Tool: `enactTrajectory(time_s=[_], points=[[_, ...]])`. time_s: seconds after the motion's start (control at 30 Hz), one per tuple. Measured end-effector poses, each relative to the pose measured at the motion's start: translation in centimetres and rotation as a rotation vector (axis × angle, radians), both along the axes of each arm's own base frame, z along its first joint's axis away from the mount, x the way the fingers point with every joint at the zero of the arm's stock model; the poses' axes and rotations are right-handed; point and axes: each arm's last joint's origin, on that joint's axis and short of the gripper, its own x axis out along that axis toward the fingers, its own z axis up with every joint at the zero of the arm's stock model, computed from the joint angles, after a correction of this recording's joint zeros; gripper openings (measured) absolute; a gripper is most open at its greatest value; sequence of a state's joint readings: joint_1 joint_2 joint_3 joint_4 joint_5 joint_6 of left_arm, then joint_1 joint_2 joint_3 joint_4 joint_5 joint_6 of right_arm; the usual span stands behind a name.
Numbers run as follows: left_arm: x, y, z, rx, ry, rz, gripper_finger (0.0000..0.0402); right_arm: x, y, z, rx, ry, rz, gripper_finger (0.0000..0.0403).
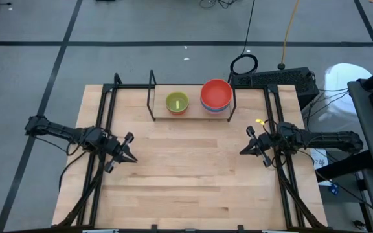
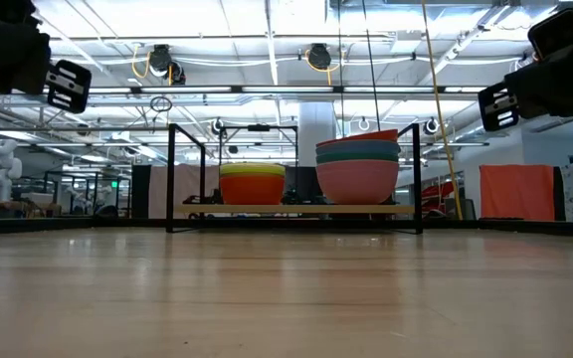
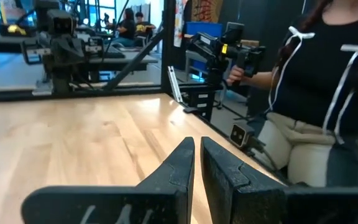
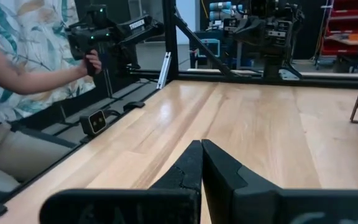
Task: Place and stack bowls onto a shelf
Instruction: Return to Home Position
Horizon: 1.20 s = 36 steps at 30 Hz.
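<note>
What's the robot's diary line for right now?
shelf: yellow-topped stack, red-topped stack | left hand: shut, empty, over table left side | right hand: shut, empty, over right side

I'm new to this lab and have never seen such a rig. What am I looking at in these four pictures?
Two dark robot arms work at a pale wooden table. One picture looks straight down, one level across the tabletop, and two from cameras on the wrists. The left gripper and right gripper hover at the table's sides, shut, holding nothing. At the back, a black-rod shelf with a wood board carries a yellow-topped stack of plastic bowls and a red-topped stack.
</note>
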<state>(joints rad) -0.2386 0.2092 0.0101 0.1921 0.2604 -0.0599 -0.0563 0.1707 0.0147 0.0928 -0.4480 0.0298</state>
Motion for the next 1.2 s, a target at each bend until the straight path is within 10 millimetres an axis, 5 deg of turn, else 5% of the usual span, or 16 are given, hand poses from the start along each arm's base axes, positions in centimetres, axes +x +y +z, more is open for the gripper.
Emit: enactTrajectory(time_s=[1.2], points=[[0.0, 0.0, -0.01, -0.066, 0.037, 0.001, 0.0033, 0.0, -0.01, 0.0, 0.034, 0.014, -0.005, 0.0]])
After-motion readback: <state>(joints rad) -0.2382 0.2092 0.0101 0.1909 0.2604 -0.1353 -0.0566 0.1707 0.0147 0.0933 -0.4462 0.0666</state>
